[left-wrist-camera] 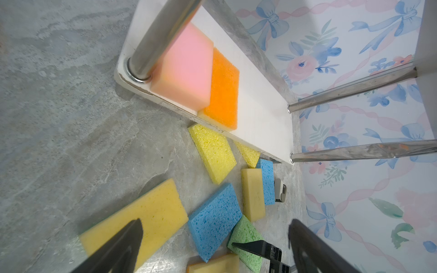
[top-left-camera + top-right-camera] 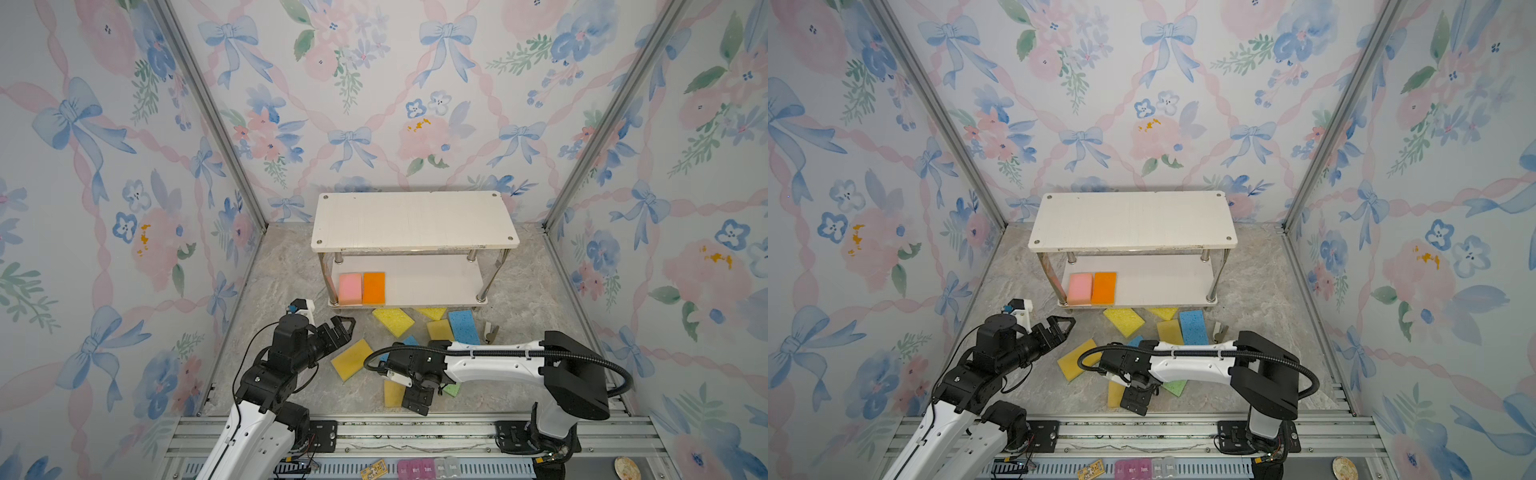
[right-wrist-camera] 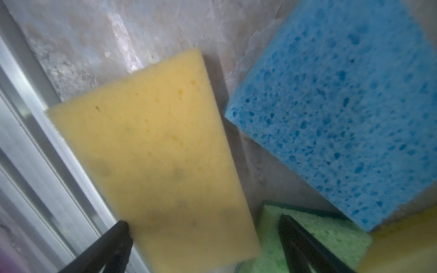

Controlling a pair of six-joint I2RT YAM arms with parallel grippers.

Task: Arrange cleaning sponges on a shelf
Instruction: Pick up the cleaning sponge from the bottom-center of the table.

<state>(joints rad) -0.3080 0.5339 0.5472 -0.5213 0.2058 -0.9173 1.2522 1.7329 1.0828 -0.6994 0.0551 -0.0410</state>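
- The right gripper hung with its jaws spread wide and nothing between them, well out in front of the two-tier shelf of white boards on shiny metal legs.
- Under it lay what I took for my target: a flat, rectangular, porous mustard-yellow sponge. It lay flat on the grey marbled tabletop, the loose piece farthest from the shelf.
- In the right wrist view the sponge sat between the fingers near one of its ends. Its long axis ran across the closing line, so the jaws would bite its short width.
- In both top views that axis seemed to point roughly at the shelf's front edge, though the arm hid most of it.
- One finger stood at the sponge's long edge. The other stood past the opposite edge, over a corner of a flat porous green sponge. I judged that a straight descent might land on the green one.
- The left gripper was likewise spread and empty, close off the shelf's front left leg, above a larger mustard-yellow sponge. The right arm was plainly nearer the target.
- On the shelf's lower board a thick pink sponge and an orange sponge lay side by side at its left end.
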